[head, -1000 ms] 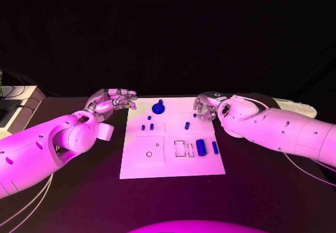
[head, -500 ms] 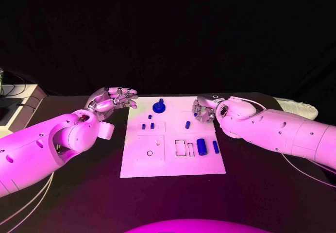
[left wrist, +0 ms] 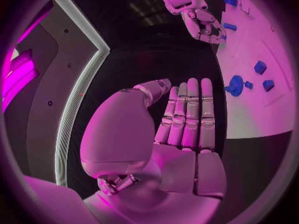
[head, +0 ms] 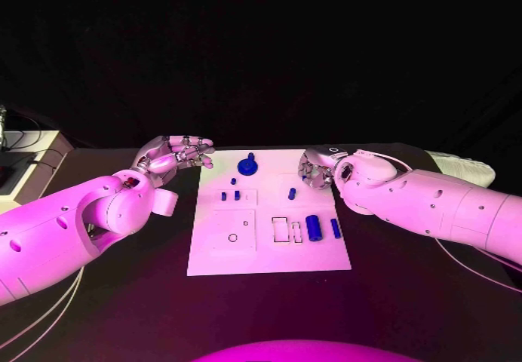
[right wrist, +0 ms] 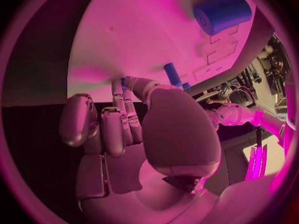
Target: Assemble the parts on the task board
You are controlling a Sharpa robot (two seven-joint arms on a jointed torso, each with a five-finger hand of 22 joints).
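The white task board (head: 266, 249) lies mid-table. On it are a round blue part with a knob (head: 248, 164), several small blue pegs (head: 229, 195), a blue cylinder (head: 313, 227) and a thin blue bar (head: 335, 228). My left hand (head: 174, 154) hovers off the board's far left corner, holding nothing. In the left wrist view its fingers (left wrist: 187, 119) are straight and the round part (left wrist: 235, 84) lies beyond them. My right hand (head: 319, 167) is curled over the board's far right edge. A sliver of a small blue part (right wrist: 124, 80) shows pinched at its fingertips, with the cylinder (right wrist: 222, 13) further off.
Pale equipment (head: 27, 154) stands at the table's far left edge. The black table (head: 109, 302) surrounds the board on all sides. Empty outlined slots (head: 286, 230) lie beside the cylinder.
My right hand has edged slightly inward over the board's far right edge, covering the small blue part seen by its fingers before. My left hand has barely moved.
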